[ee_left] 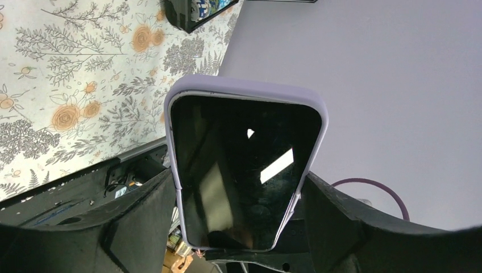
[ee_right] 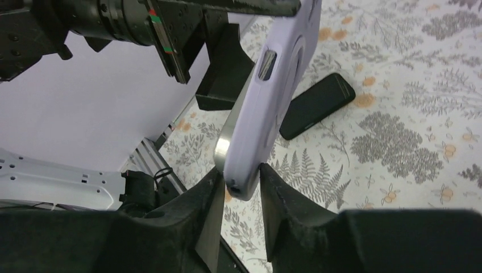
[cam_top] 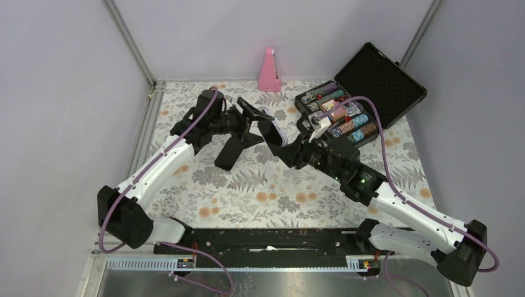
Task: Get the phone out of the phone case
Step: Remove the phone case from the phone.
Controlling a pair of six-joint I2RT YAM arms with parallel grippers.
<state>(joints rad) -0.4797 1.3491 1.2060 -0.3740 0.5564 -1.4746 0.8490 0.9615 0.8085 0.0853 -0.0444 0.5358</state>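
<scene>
A black-screened phone (ee_left: 239,170) sits inside a lavender phone case (ee_left: 244,88), held in the air above the floral table. My left gripper (ee_left: 240,181) is shut on it, one finger against each long side. In the right wrist view the case (ee_right: 278,85) runs edge-on, with the phone's silver edge (ee_right: 226,136) showing along its left side. My right gripper (ee_right: 241,173) is closing around the case's lower corner, one finger toward the phone's face side and one toward the case's back. From above, the phone and case (cam_top: 270,133) bridge the left gripper (cam_top: 251,119) and the right gripper (cam_top: 289,148).
A black handset (ee_right: 317,105) lies flat on the floral cloth under the held phone. An open black case of poker chips (cam_top: 365,93) stands at the back right, and a pink wedge-shaped object (cam_top: 269,71) at the back wall. A black rail (cam_top: 266,241) runs along the near edge.
</scene>
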